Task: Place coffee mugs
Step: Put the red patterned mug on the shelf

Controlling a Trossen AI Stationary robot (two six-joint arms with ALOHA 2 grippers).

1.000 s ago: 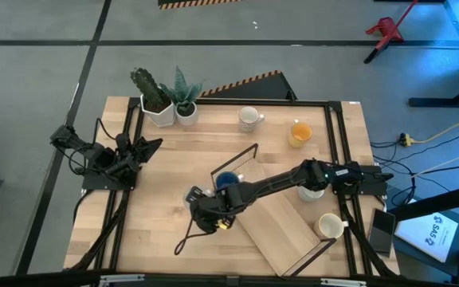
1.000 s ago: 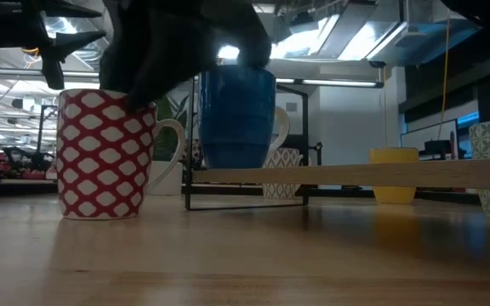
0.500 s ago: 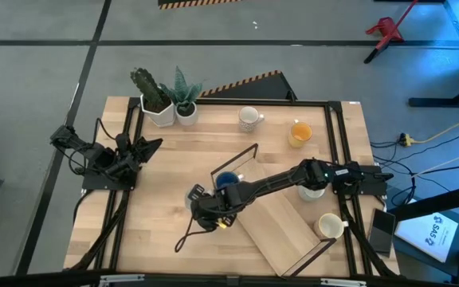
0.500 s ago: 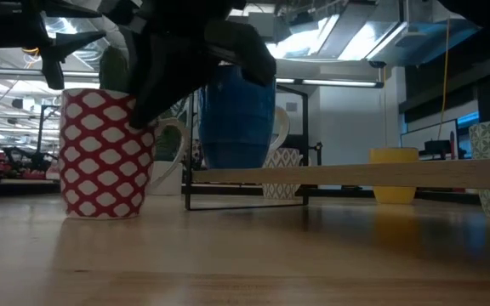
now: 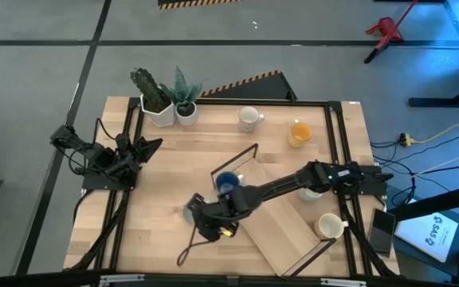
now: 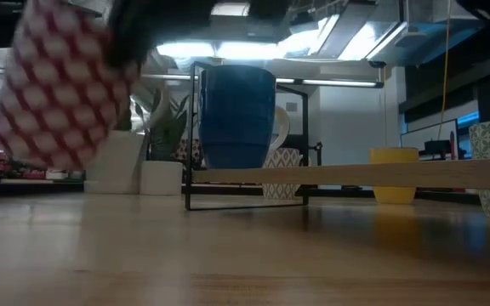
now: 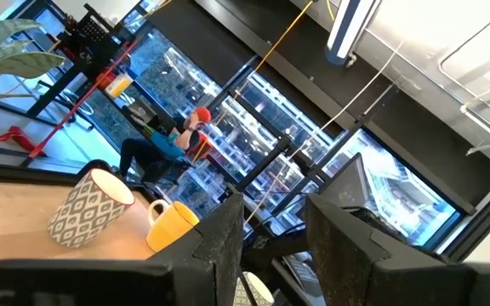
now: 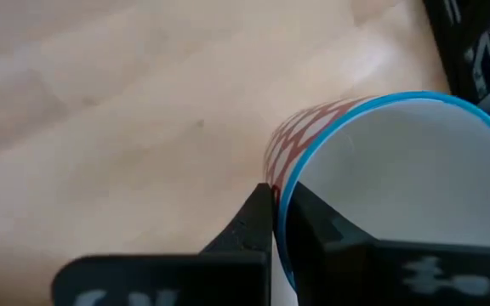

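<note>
A red-and-white patterned coffee mug [image 6: 58, 93] with a blue rim hangs tilted above the table, with my right gripper [image 8: 281, 200] shut on it near the table's middle [image 5: 200, 217]. Behind it a dark blue mug [image 6: 236, 115] stands on its base on a slanted wooden board [image 5: 281, 227]. My left gripper [image 5: 146, 146] waits open at the table's left edge, touching nothing. My right gripper pinches the patterned mug's rim [image 8: 286, 183], with one finger [image 8: 258, 217] outside the wall and the other [image 8: 317, 225] inside the mug. The mug hangs lifted clear of the table and tilted.
A patterned white mug [image 5: 249, 118] and an orange mug [image 5: 299, 133] stand at the back. A white mug [image 5: 331, 226] stands at the right by the board's black wire frame [image 5: 241, 155]. Two potted plants [image 5: 164, 102] stand far left. A black cable [image 5: 188, 247] trails toward the near edge.
My right gripper has shut on the patterned mug's rim and gone up and a little toward the near edge. The mug, which stood upright on the table, is now lifted clear and tilted.
</note>
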